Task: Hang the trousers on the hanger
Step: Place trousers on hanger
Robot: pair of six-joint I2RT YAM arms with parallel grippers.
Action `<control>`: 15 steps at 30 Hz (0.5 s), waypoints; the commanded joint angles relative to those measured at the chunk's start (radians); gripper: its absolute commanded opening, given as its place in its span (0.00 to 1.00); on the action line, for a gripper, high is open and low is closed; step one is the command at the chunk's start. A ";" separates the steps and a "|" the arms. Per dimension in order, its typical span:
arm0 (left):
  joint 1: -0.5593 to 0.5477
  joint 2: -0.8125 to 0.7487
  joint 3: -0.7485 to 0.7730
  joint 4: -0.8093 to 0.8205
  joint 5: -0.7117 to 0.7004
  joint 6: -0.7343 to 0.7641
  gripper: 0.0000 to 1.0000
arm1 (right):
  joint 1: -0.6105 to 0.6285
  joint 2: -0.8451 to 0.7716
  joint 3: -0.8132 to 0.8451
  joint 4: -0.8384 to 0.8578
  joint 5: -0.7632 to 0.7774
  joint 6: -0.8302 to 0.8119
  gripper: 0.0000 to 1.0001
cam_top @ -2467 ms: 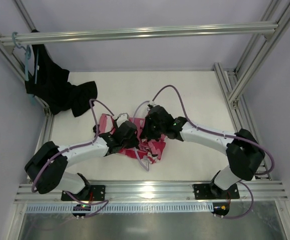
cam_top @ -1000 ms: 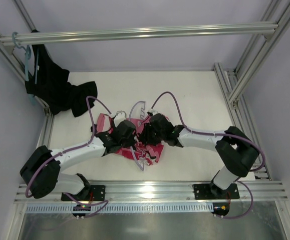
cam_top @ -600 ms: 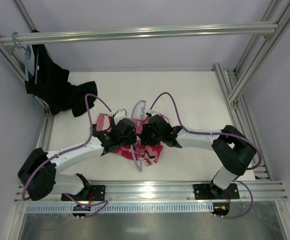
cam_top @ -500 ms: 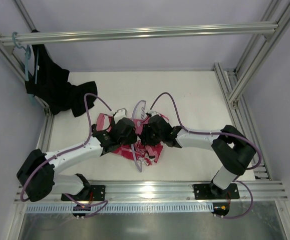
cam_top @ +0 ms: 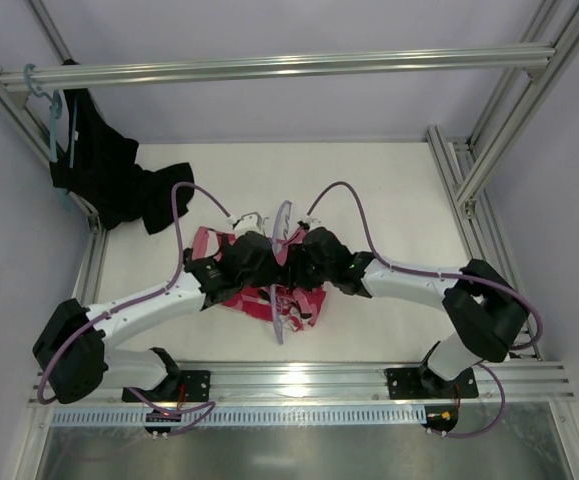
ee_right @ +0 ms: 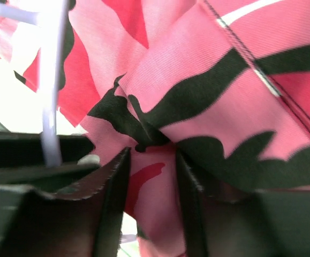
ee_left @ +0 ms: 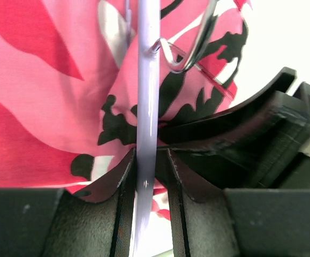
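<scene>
Pinching hanger with left fingers | opening right fingers around trousers | could drop cloth as pinch slackens

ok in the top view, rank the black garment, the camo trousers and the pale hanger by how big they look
1. black garment
2. trousers, bunched and partly covered, so really bigger than they show
3. hanger, only thin bits visible
</scene>
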 commanded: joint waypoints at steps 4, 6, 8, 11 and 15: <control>-0.009 0.012 0.077 0.051 0.042 0.026 0.29 | 0.016 -0.211 -0.065 -0.033 0.040 -0.029 0.57; -0.009 0.020 0.083 0.051 0.053 0.028 0.30 | 0.016 -0.273 -0.113 -0.016 0.026 -0.038 0.63; -0.011 0.029 0.088 0.056 0.056 0.028 0.30 | 0.022 -0.328 -0.165 0.040 -0.004 -0.046 0.66; -0.012 0.036 0.087 0.065 0.064 0.025 0.30 | 0.036 -0.350 -0.188 0.089 -0.021 -0.053 0.69; -0.015 0.064 0.094 0.086 0.083 0.017 0.31 | 0.044 -0.322 -0.180 0.100 0.000 -0.047 0.69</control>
